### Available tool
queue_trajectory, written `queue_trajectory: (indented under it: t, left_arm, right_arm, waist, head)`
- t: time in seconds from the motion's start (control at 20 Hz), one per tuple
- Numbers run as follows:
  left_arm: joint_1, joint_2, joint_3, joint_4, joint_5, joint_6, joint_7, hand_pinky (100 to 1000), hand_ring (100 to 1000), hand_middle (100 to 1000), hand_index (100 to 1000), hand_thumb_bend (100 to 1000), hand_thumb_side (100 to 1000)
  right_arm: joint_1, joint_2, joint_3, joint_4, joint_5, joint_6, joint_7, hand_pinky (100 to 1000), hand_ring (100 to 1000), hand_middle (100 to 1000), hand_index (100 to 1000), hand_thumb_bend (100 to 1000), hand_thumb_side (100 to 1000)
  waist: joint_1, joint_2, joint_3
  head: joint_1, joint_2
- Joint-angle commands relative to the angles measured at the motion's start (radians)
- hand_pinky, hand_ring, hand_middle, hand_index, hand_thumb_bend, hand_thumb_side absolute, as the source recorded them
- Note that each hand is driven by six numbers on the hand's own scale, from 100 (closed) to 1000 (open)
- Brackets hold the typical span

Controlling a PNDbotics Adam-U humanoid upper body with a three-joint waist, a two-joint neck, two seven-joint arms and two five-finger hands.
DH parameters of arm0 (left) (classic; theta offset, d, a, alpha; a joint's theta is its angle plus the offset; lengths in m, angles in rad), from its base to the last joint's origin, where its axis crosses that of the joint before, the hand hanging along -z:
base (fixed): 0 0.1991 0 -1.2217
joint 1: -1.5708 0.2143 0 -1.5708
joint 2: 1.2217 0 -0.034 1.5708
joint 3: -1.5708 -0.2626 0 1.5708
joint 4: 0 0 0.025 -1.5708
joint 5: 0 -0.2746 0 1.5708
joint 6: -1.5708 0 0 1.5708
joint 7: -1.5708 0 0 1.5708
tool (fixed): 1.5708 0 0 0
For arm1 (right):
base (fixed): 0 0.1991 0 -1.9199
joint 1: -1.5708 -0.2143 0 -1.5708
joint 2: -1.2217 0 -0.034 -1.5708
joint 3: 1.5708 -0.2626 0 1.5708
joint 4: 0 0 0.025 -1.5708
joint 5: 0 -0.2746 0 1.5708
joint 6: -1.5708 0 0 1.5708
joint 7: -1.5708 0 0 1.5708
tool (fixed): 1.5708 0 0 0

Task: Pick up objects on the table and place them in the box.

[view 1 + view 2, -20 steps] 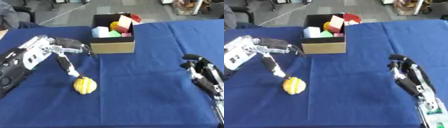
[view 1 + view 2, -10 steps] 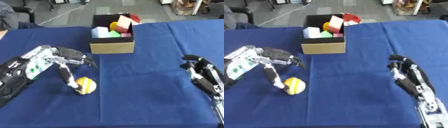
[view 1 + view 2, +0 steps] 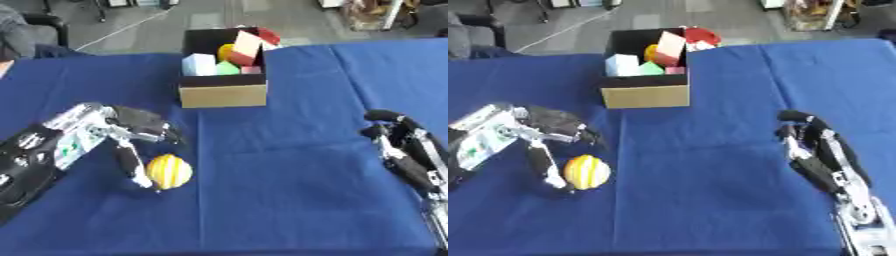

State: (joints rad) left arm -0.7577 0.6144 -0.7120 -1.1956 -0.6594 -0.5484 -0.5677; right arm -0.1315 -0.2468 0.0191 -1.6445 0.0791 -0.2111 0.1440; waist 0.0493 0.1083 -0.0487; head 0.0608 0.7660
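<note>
On the blue table (image 3: 289,165), near the left front, lies a yellow striped ball (image 3: 169,171), resting on the cloth and not lifted. Left hand (image 3: 131,135) arches over it: thumb down against the ball's left side, fingers spread above and to the right, not closed on it; reads as a hand set to straddle the ball before pinching. Right hand (image 3: 820,152) idles at the right side, fingers relaxed and slightly bent, holding nothing, well apart from the ball. Cardboard box (image 3: 222,95) stands at the far middle, already holding several coloured blocks, so this ball looks like the last loose item. Against the frame a second back, the left hand has dropped lower and nearer, and the thumb now meets the ball; the box and right hand are unchanged.
</note>
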Motion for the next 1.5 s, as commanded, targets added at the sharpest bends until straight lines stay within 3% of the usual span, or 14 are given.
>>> queue_trajectory:
  t: [0.05, 0.1, 0.3, 0.5, 0.55, 0.65, 0.75, 0.85, 1.0, 1.2, 1.35, 1.5]
  left_arm:
    - [-0.01, 0.008, 0.014, 0.004, -0.007, -0.339, -0.339, 783, 698, 668, 797, 479, 393]
    - [-0.009, 0.006, 0.022, 0.006, -0.005, -0.332, -0.339, 730, 597, 560, 707, 429, 279]
    - [-0.014, 0.007, 0.068, 0.002, 0.032, -0.283, -0.339, 675, 490, 439, 576, 349, 281]
    - [-0.04, 0.013, 0.14, -0.01, 0.095, -0.21, -0.339, 664, 469, 408, 551, 262, 280]
    - [-0.055, 0.015, 0.174, -0.022, 0.123, -0.182, -0.339, 665, 471, 410, 556, 242, 279]
    - [-0.096, 0.005, 0.261, -0.043, 0.193, -0.108, -0.327, 668, 464, 396, 559, 100, 261]
    - [-0.153, -0.03, 0.342, -0.032, 0.267, -0.015, -0.318, 666, 463, 392, 569, 100, 249]
    - [-0.232, -0.088, 0.407, 0.016, 0.276, 0.079, -0.294, 669, 471, 405, 596, 100, 247]
    - [-0.345, -0.211, 0.479, 0.164, 0.164, 0.205, -0.219, 663, 474, 406, 604, 100, 250]
    - [-0.46, -0.377, 0.584, 0.419, -0.136, 0.369, -0.004, 672, 505, 443, 640, 100, 251]
    - [-0.487, -0.462, 0.676, 0.532, -0.345, 0.494, 0.187, 678, 526, 465, 668, 100, 250]
    - [-0.488, -0.511, 0.762, 0.581, -0.474, 0.636, 0.343, 680, 530, 467, 678, 100, 247]
  right_arm:
    - [-0.011, -0.018, -0.001, -0.011, 0.006, -0.001, 0.0, 758, 668, 746, 805, 100, 422]
    - [-0.01, -0.017, -0.002, -0.011, 0.007, -0.001, 0.0, 758, 668, 746, 805, 100, 421]
    - [-0.007, -0.017, -0.003, -0.008, 0.009, 0.001, -0.002, 758, 669, 746, 805, 100, 419]
    - [-0.003, -0.016, -0.004, -0.004, 0.011, 0.002, -0.004, 759, 669, 746, 805, 100, 417]
    - [-0.002, -0.015, -0.005, -0.003, 0.011, 0.003, -0.006, 758, 669, 746, 805, 100, 417]
    - [0.001, -0.014, -0.005, -0.001, 0.011, 0.003, -0.007, 758, 669, 746, 805, 100, 416]
    - [0.003, -0.011, -0.003, 0.001, 0.011, 0.004, -0.006, 758, 669, 746, 805, 100, 414]
    - [0.005, -0.008, -0.001, 0.003, 0.01, 0.004, -0.006, 758, 669, 746, 805, 100, 413]
    - [0.006, -0.003, 0.002, 0.006, 0.008, 0.006, -0.004, 758, 670, 746, 805, 100, 406]
    - [0.008, 0.003, 0.007, 0.011, 0.003, 0.007, -0.002, 758, 670, 746, 805, 100, 390]
    - [0.006, 0.008, 0.01, 0.013, 0.0, 0.008, 0.0, 758, 670, 746, 805, 100, 382]
    - [0.003, 0.01, 0.011, 0.016, -0.003, 0.009, -0.001, 757, 670, 745, 805, 100, 375]
  waist:
    - [0.008, -0.027, -0.002]
    - [0.008, -0.027, -0.002]
    - [0.009, -0.029, -0.001]
    - [0.008, -0.031, -0.001]
    - [0.008, -0.032, 0.0]
    - [0.006, -0.034, 0.001]
    - [0.004, -0.036, -0.001]
    - [0.001, -0.038, -0.005]
    - [-0.004, -0.039, -0.014]
    - [-0.012, -0.037, -0.029]
    - [-0.019, -0.033, -0.04]
    - [-0.024, -0.029, -0.049]
  head:
    - [0.004, 0.004]
    - [0.004, 0.004]
    - [0.005, 0.004]
    - [0.001, 0.004]
    - [0.0, 0.004]
    - [0.0, 0.004]
    - [0.002, 0.004]
    - [0.008, 0.004]
    - [0.019, 0.004]
    - [0.033, 0.004]
    - [0.04, 0.004]
    - [0.043, 0.004]
